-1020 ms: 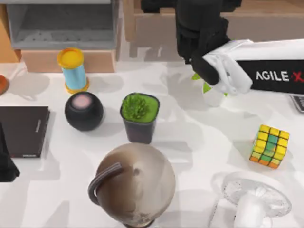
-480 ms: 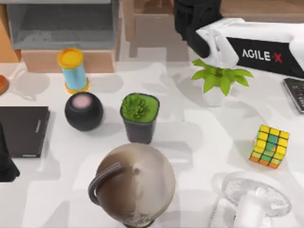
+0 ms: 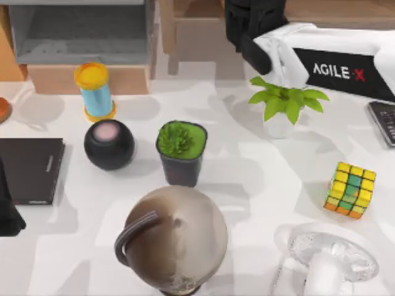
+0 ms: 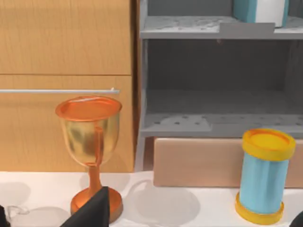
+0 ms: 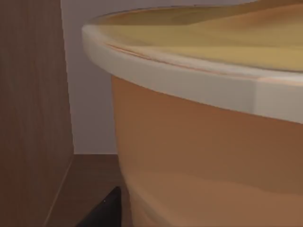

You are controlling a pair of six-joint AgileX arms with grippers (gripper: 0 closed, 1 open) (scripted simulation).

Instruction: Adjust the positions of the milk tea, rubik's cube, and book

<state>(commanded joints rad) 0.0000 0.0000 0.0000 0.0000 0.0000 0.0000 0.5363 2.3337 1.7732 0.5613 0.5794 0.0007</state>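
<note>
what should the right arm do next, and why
Probably bring the right end effector forward and down toward the rubik's cube. It sits up at the back shelf near the leafy plant, while the cube stands unheld on the table's right side. The milk tea stands right by the right gripper.

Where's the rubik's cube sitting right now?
In the top view the rubik's cube sits on the table's right side, just above the white fan and below-right of the leafy plant.

Globe (image 3: 176, 237), speaker (image 3: 109, 144), potted plants (image 3: 181, 152)
</note>
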